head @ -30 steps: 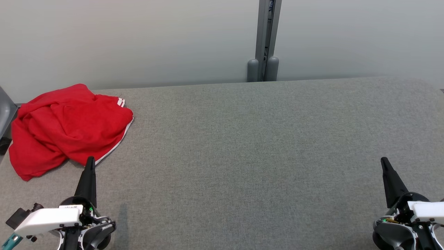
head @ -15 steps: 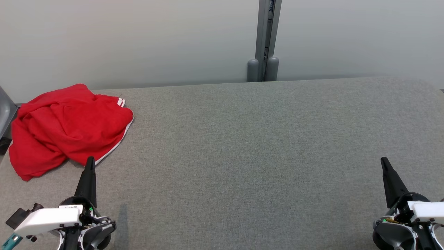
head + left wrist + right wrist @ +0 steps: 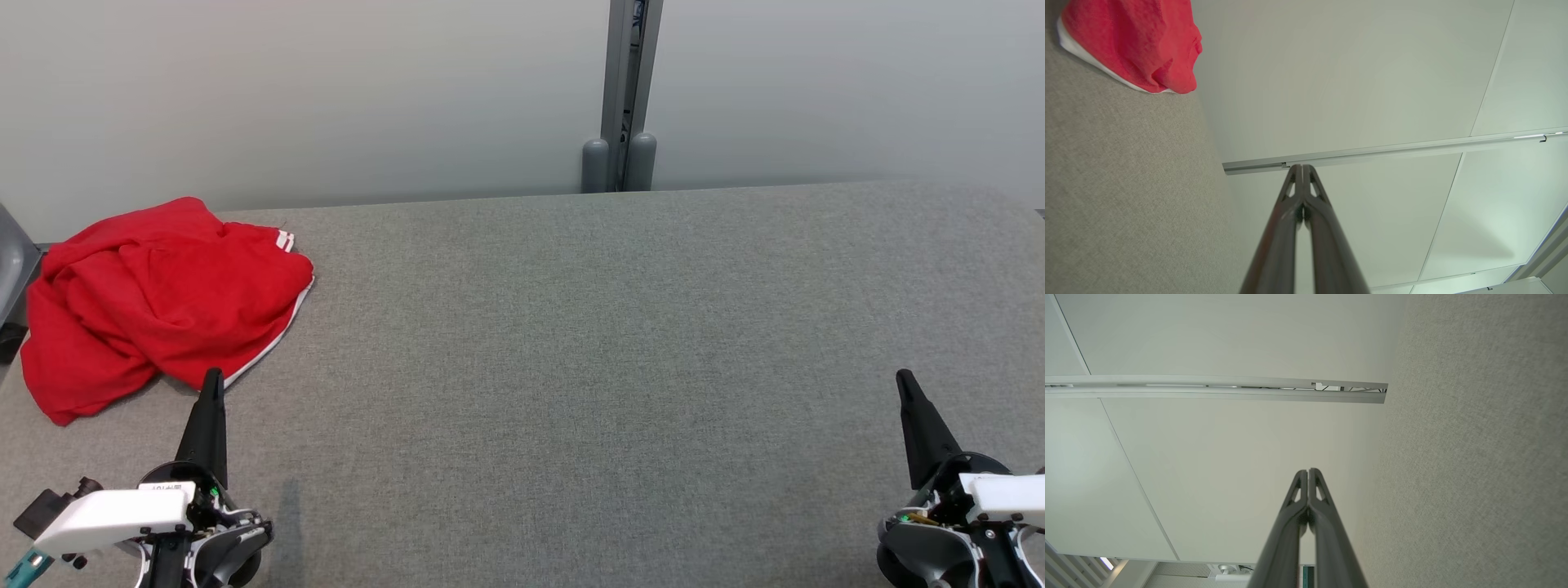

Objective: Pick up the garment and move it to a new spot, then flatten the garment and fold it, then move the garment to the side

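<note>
The red garment (image 3: 163, 302) lay crumpled in a heap at the far left corner of the grey fabric surface (image 3: 571, 367), its white-trimmed edge (with two short white stripes at one corner) facing the middle. The left end effector (image 3: 214, 376) hovered at the near left, its dark fingers pressed together with nothing between them, tip near the heap's near edge. The right end effector (image 3: 903, 376) was at the near right, likewise closed and empty, well apart from the garment. A grey post (image 3: 629, 82) stood against the pale wall (image 3: 326, 98) behind.
</note>
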`<state>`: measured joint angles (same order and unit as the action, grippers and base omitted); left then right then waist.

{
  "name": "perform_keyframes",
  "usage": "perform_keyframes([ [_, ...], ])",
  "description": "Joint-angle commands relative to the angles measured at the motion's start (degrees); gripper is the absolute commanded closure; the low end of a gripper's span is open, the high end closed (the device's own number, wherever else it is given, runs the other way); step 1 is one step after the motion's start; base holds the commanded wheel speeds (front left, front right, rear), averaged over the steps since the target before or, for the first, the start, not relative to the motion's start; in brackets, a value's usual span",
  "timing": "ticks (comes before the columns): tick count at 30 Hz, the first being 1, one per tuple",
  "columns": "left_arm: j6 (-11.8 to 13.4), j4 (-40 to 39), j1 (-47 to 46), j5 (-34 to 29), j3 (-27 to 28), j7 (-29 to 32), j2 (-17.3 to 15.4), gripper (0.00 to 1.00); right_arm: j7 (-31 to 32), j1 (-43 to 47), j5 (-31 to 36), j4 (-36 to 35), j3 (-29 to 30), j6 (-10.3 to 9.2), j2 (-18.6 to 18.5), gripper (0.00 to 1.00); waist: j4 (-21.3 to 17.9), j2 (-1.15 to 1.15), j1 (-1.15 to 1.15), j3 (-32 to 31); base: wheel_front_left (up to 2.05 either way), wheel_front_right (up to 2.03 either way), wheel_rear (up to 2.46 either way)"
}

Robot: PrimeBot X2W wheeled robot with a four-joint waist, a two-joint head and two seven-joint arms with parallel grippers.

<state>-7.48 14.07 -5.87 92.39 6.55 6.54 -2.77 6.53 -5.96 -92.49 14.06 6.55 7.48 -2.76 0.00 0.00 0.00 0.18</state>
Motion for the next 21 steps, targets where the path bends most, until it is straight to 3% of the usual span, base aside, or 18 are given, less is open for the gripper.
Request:
perform_keyframes([
  [1,-0.22,-0.15,-0.77,0.03,0.11,0.12,-0.23,1.00,0.08,-0.55,0.18,-0.11,0.00,0.03,-0.27,1.00,0.00,0.00,0.00,0.00,0.00,0.00,0.00],
  [16,-0.22,-0.15,-0.77,0.03,0.11,0.12,-0.23,1.00,0.08,-0.55,0.18,-0.11,0.00,0.03,-0.27,1.00,0.00,0.00,0.00,0.00,0.00,0.00,0.00],
  [17,0.00,0.06,0.01,-0.01,-0.02,-0.01,0.01,0.00,-0.01,0.01,0.01,0.05,-0.01,0.00,0.01,0.00,0.00,0.00,0.00,0.00,0.00,0.00,0.00],
  [21,0.05,1.46,1.48,-0.03,-0.26,-0.09,0.51,0.00,-0.07,1.32,0.03,1.46,-0.13,-0.01,0.64,0.00,0.00,0.00,0.00,0.00,0.00,0.00,0.00],
])
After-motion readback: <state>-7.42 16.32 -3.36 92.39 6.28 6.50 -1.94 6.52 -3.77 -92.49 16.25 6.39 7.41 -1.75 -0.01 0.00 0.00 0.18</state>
